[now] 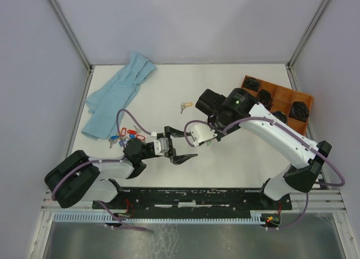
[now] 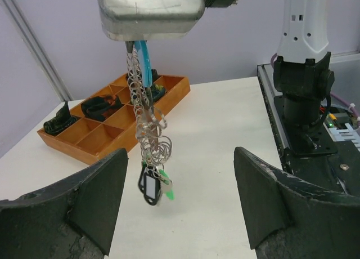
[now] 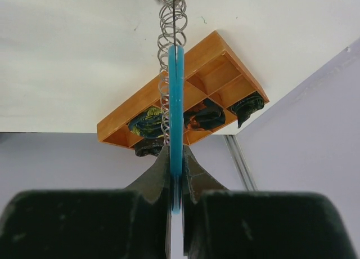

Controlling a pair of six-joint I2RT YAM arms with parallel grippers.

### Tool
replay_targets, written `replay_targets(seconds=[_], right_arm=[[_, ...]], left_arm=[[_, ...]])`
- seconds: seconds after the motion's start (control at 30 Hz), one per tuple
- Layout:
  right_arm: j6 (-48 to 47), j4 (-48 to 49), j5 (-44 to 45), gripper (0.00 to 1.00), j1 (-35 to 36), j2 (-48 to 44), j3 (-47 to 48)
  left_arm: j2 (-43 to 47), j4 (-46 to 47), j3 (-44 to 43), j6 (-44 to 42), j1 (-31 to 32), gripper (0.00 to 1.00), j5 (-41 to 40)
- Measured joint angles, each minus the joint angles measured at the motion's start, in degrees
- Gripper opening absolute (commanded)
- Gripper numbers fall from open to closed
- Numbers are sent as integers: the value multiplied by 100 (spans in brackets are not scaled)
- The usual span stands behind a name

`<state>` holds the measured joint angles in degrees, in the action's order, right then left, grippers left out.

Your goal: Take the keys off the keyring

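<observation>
My right gripper (image 3: 176, 170) is shut on the light blue sheathed stretch of the keyring (image 3: 176, 95), which hangs from it as a chain of silver rings (image 2: 148, 121). At the chain's lower end dangle keys with a black tag (image 2: 149, 186) and a green tag (image 2: 167, 192), well above the table. My left gripper (image 2: 180, 200) stands open in front of that hanging end. Its fingers (image 2: 98, 194) sit wide on either side, and the tags hang nearer the left finger without touching it. From above, the left gripper (image 1: 175, 146) faces the right one across a small gap.
Loose keys with red and blue tags (image 1: 126, 136) lie left of the left gripper, and one more key (image 1: 185, 106) lies mid-table. A light blue cloth (image 1: 118, 93) is at the back left. A wooden compartment tray (image 1: 279, 94) with dark items sits at the right.
</observation>
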<state>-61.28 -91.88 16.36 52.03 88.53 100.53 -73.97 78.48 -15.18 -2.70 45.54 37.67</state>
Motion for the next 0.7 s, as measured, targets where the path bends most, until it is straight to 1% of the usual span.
replay_targets(seconds=[0.2,0.33,0.57,0.63,0.7], right_arm=[[39,0,-144,2,-2,-20,-26],[42,0,-256,1,0,-55,-26],[57,0,-431,1,0,-94,-26],[61,0,-479,1,0,-98,-26],[79,0,-535,1,-2,-109,-26]], left_arm=[[-634,168,-291,-85,94,84,-33],[-970,348,-492,-79,98,82,-129],[-1606,739,-866,302,151,83,-118],[-1690,809,-868,472,186,81,-160],[-1749,852,-868,621,212,76,-197]])
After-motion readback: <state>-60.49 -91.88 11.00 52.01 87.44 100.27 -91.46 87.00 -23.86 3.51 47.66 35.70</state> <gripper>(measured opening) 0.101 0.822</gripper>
